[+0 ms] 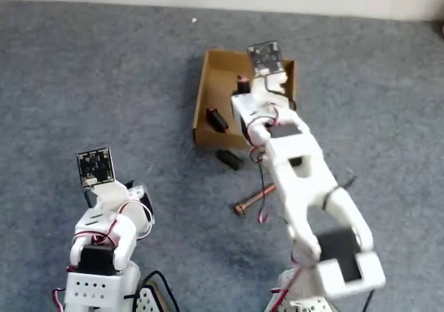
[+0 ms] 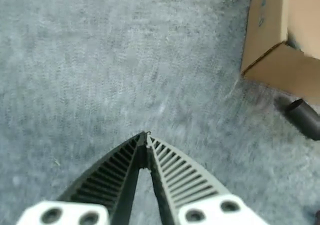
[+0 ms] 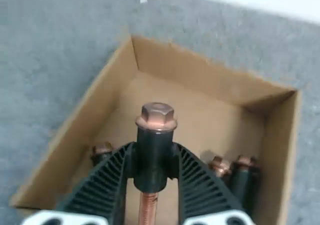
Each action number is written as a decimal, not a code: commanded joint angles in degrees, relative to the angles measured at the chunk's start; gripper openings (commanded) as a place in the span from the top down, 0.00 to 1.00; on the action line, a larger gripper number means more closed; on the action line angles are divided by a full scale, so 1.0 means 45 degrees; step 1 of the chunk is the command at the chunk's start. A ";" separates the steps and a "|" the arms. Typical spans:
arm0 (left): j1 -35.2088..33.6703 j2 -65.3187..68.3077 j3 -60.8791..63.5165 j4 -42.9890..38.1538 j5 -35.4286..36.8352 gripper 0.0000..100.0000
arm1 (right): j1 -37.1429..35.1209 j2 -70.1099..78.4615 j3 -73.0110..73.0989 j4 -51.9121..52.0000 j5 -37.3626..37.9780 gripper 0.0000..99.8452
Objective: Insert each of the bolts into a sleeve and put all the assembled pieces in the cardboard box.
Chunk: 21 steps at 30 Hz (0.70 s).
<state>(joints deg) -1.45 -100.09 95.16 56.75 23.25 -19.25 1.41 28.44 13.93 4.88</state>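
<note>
Cardboard box (image 1: 220,83) far centre, holding three assembled pieces (image 3: 245,175). Left claw (image 2: 145,135) clenched empty near left, likely idle. Loose sleeve (image 1: 229,158), loose bolt (image 1: 253,198) on desk (image 1: 104,69) await pairing. Right claw (image 3: 152,149) grasps fourth piece (image 3: 156,117) above box for drop.

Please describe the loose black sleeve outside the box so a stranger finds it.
Find the cardboard box on the grey carpet. Just outside its near wall lies a short black sleeve. Unlike the boxed pieces, it shows no copper head.
</note>
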 commanded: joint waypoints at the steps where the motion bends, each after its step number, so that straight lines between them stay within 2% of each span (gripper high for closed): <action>1: -0.0127 -0.0088 -0.0068 -0.0469 -0.0195 0.99 | 0.0147 0.1221 -0.1709 -0.0518 -0.0098 0.99; 5: -0.0127 -0.0088 -0.0068 -0.0469 -0.0195 0.99 | 0.0147 0.2530 -0.2413 -0.0440 -0.0078 0.99; 9: -0.0127 -0.0088 -0.0068 -0.0488 -0.0195 0.99 | 0.0147 0.3057 -0.3155 0.0987 -0.0098 0.88; 12: -0.0127 -0.0088 -0.0049 -0.0508 -0.0195 0.99 | 0.0147 0.3038 -0.3780 0.2374 -0.0098 0.82; 21: -0.0127 -0.0088 -0.0049 -0.0508 -0.0195 0.99 | -0.0029 0.0498 -0.5460 0.8117 0.0000 0.82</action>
<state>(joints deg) -1.45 -100.09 95.16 55.78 23.25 -19.25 11.69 7.43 41.71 4.88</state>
